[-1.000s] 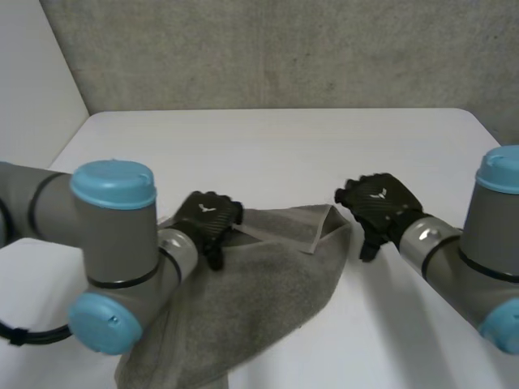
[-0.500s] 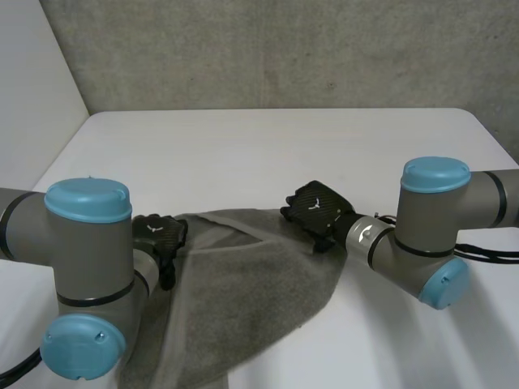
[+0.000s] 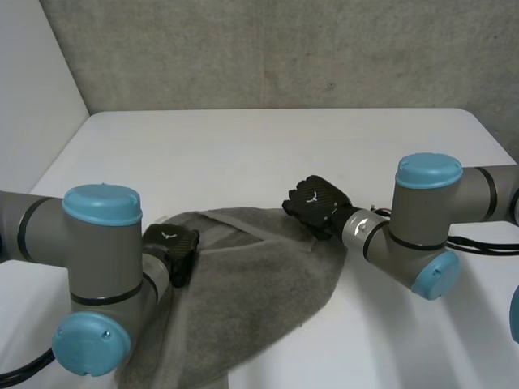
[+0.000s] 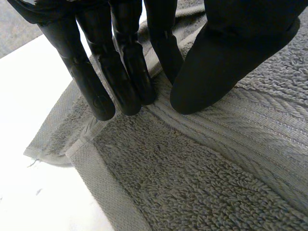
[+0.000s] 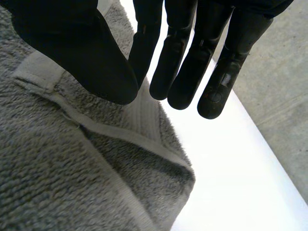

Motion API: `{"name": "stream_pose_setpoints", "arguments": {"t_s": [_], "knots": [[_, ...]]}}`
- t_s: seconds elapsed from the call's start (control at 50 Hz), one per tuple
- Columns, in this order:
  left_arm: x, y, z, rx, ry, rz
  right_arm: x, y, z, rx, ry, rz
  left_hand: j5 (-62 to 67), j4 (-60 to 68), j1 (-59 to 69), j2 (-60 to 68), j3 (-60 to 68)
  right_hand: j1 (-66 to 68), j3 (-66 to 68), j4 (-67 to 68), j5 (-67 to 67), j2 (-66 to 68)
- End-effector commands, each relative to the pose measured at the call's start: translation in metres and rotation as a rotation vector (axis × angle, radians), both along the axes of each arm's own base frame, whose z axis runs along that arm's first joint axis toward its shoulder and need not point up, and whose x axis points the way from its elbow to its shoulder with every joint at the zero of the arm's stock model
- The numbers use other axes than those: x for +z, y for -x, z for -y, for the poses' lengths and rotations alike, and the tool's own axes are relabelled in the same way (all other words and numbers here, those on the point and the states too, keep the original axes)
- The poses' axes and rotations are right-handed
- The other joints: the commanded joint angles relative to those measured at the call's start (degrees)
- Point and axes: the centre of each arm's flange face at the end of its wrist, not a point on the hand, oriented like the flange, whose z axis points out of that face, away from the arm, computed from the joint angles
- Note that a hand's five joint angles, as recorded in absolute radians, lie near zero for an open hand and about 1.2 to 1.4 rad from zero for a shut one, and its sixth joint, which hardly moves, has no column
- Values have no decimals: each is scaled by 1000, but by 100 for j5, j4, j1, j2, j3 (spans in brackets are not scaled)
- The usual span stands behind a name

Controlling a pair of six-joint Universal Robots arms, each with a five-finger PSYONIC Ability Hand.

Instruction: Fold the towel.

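Observation:
A grey towel [image 3: 259,292] lies rumpled on the white table [image 3: 268,154], reaching to the near edge. My left hand [image 3: 172,247] is at the towel's far left corner. In the left wrist view its fingers [image 4: 120,72] and thumb press together on a raised fold of the towel [image 4: 192,183] beside the woven band. My right hand [image 3: 316,203] is at the far right corner. In the right wrist view its thumb [image 5: 86,53] and fingers are at the far edge of the towel [image 5: 48,168].
The far half of the table is bare white. A grey concrete wall [image 3: 284,49] rises behind it and a white wall [image 3: 32,73] stands at the left. Both arms reach over the near part of the table beside the towel.
The left hand slid left to the towel's far left corner and the right hand moved left onto its far right corner. Both hands then closed their fingers on the cloth.

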Motion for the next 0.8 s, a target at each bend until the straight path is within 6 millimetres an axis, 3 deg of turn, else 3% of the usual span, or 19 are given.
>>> {"name": "stream_pose_setpoints", "arguments": {"t_s": [0.02, 0.1, 0.12, 0.14, 0.16, 0.36, 0.4, 0.52, 0.66, 0.8], "knots": [[1, 0, 0, 1, 3, 0, 4, -1, 1, 8, 15, 9, 884, 885, 916, 879, 897, 2427, 1232, 1191, 1379, 1309], [2, 1, 0, 0, 8, -2, 5, -2, 3, 5, 20, 10, -395, -394, -362, -400, -382, 2427, 1232, 1191, 1379, 1309], [2, 1, 0, 0, 10, -4, 4, -2, 3, 4, 19, 9, -2193, -2193, -2161, -2199, -2180, 2427, 1232, 1191, 1379, 1309], [2, 1, 0, 0, 10, -4, 4, -2, 3, 4, 18, 9, -2211, -2211, -2179, -2217, -2198, 2427, 1232, 1191, 1379, 1309], [4, 1, 0, 1, 14, -3, 4, -2, 3, 4, 18, 9, -3294, -3293, -3262, -3299, -3281, 2427, 1232, 1191, 1379, 1309], [6, 2, 3, 0, 38, -20, 2, -2, 1, 4, 4, 8, -3339, -3338, -3306, -3344, -3325, 2427, 1232, 1191, 1379, 1309], [6, 3, 3, 0, 43, -23, 0, 0, 2, -7, 1, 3, -3339, -3338, -3306, -3344, -3325, -1030, -2226, -2266, -2078, -2148], [6, 2, 3, 0, 42, -22, 5, 3, 5, -18, 2, 10, -3339, -3338, -3306, -3344, -3325, -2693, -3888, -3928, -3740, -3811], [18, -1, 3, 6, 64, -35, 12, 4, 4, -7, 5, 15, -3322, -3321, -3290, -3327, -3309, -3000, -4196, -4236, -4048, -4118], [23, -2, 10, 18, 84, -46, 5, 3, 2, 9, -16, 11, -3305, -3304, -3273, -3310, -3292, -2445, -3640, -3681, -3493, -3563]]}}
